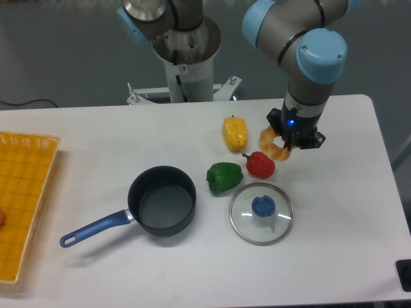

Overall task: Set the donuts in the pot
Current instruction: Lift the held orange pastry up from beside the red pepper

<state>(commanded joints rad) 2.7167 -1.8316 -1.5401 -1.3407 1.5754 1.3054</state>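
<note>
Right of centre: gripper point(284, 145) clamped on donut point(273, 145), fingertips hidden behind it; pot point(162, 200) lower left.

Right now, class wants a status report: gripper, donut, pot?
Gripper shut on donut, lifted above table. Pot open, empty. Red pepper and green pepper sit between.

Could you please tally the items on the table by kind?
Peppers: 3, yellow, red, green
Donut: 1, held in the gripper
Pot: 1
Lid: 1
Basket: 1
Total: 7
</note>
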